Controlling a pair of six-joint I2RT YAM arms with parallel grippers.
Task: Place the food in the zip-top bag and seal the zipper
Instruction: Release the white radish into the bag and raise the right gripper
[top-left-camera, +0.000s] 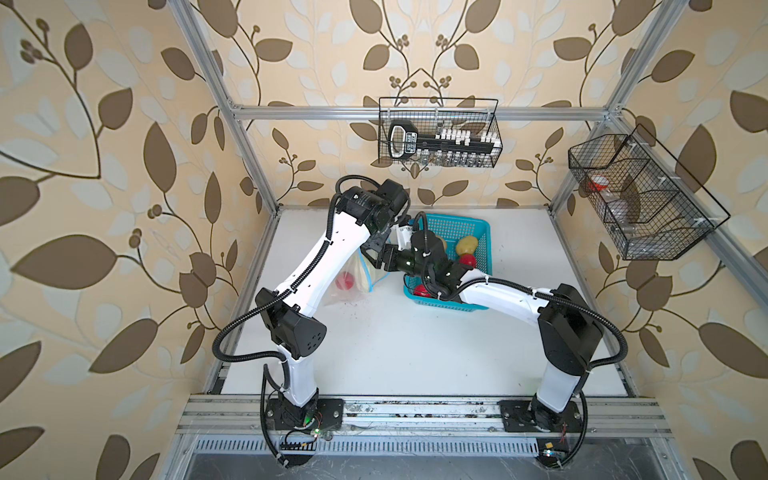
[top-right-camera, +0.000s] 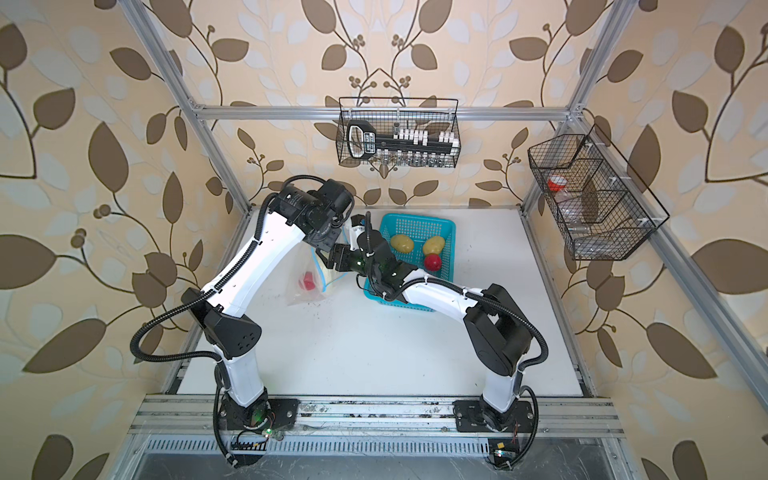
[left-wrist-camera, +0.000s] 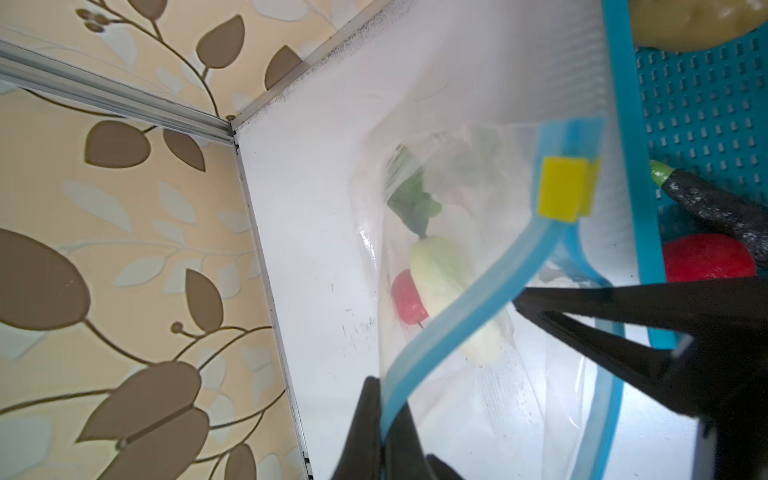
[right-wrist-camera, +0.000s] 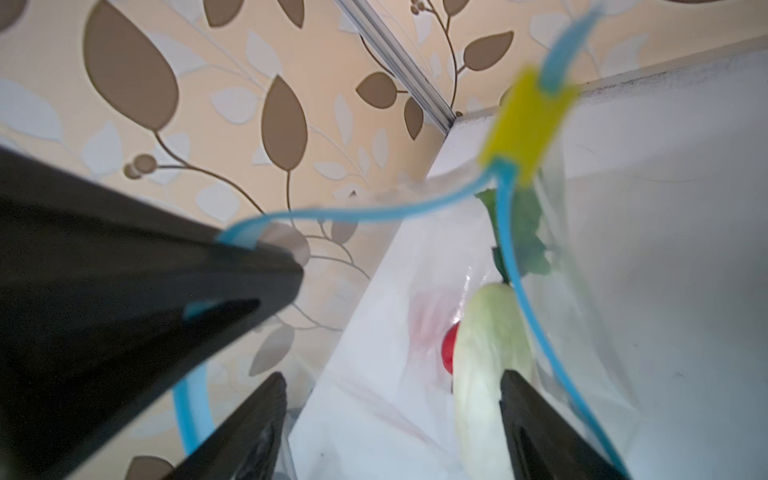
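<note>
Pinching the zipper tight in the left gripper, holding the zip-top bag mouth-up, centre-left in both top views; jaws spread wide and empty on the right gripper, at the bag's mouth, well above the white cucumber, lying lengthwise inside, one end toward the mouth; next pick probably off to the right, in the basket: potato, tomato, eggplant, all nearer the right arm.
</note>
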